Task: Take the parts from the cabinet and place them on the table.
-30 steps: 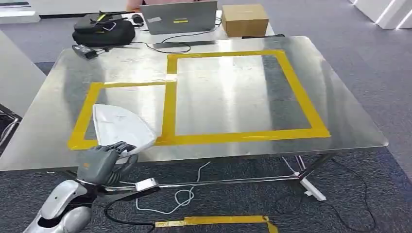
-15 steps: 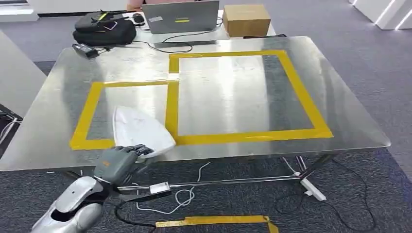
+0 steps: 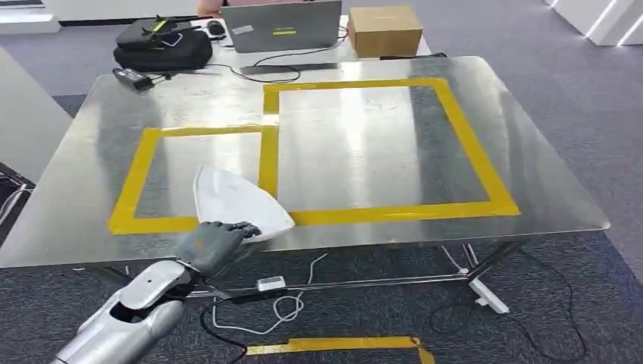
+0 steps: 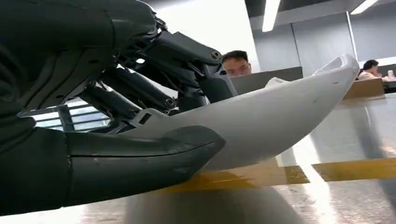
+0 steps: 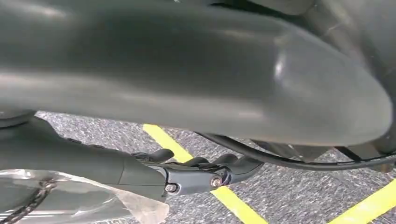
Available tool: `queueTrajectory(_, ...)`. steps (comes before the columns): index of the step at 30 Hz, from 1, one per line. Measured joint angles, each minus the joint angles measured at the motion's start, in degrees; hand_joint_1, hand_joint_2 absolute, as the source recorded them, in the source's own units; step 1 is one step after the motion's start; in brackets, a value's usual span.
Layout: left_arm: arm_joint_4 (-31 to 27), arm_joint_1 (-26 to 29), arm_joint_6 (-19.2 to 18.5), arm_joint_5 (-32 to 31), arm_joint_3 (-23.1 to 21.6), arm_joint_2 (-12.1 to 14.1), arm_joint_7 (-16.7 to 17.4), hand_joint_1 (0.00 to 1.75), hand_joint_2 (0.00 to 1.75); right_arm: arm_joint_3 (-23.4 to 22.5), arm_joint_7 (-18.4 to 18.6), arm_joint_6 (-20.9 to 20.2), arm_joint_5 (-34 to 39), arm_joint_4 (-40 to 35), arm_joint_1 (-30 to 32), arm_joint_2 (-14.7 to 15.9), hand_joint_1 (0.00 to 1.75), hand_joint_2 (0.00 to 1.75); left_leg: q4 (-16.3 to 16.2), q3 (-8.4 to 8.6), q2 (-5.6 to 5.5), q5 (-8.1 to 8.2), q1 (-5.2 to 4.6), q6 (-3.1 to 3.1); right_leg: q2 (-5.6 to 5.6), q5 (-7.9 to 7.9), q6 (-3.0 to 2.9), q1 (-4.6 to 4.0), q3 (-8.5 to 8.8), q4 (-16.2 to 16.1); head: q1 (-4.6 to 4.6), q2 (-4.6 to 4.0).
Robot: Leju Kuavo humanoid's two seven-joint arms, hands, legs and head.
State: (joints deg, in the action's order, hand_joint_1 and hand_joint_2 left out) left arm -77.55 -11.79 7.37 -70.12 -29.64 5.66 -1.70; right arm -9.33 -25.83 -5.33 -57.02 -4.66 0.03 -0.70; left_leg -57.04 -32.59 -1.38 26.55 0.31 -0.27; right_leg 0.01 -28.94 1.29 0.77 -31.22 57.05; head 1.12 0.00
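Note:
A white, curved shell-like part (image 3: 239,203) hangs low over the steel table (image 3: 356,152) near its front edge. It overlaps the near right corner of the smaller yellow-taped square (image 3: 136,178). My left hand (image 3: 214,244) grips the part's near end from below the table edge. In the left wrist view the thumb (image 4: 154,154) lies under the part (image 4: 280,121) and the dark fingers (image 4: 154,88) curl over its top. My right hand (image 5: 201,107) hangs above grey carpet, its fingers (image 5: 201,175) holding nothing.
A larger yellow-taped square (image 3: 470,144) takes up the table's right half. At the far end stand a laptop (image 3: 282,26), a cardboard box (image 3: 383,30), a black bag (image 3: 161,47) and a charger (image 3: 130,78). Cables (image 3: 288,307) lie under the table. A person (image 4: 236,63) sits beyond.
My left hand has carried the white part to the right along the table's front edge, from the small square's left side to its right corner.

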Motion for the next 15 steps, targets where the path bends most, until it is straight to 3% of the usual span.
queueTrajectory(15,1.79,-4.11,-2.32,-0.42,-0.24,-1.01,4.87,1.75,1.75,-0.57,0.55,-0.79,-1.16,-0.68,0.16,-0.63,0.0,0.0,-0.01,0.0,0.0,0.01,0.0,0.04,0.01,0.02,0.03,0.0,0.0,0.0,0.0,0.0)
